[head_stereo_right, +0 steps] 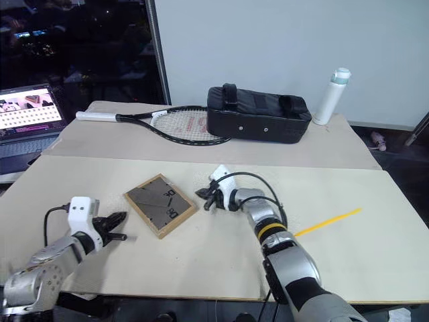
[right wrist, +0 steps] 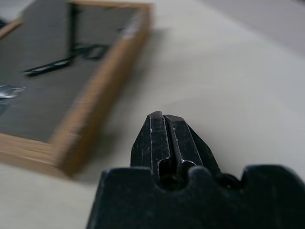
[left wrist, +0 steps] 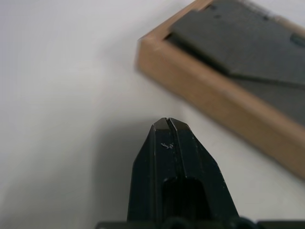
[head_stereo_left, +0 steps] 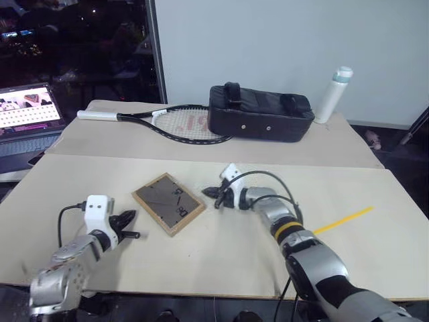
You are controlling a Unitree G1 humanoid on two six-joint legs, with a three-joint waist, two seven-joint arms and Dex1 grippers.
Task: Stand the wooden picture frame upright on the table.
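Wooden picture frame [head_stereo_left: 168,202] lying flat, back up, on counter [head_stereo_left: 221,261]; nothing stood up yet. Flanking it, untouched: left tool [head_stereo_left: 129,225], right tool [head_stereo_left: 212,195], both clenched, empty.

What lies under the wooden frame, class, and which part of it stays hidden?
The frame lies flat, back up, on the beige table; only tabletop shows around it. Its grey back with clips and stand faces up. The front is pressed against the table, covered.
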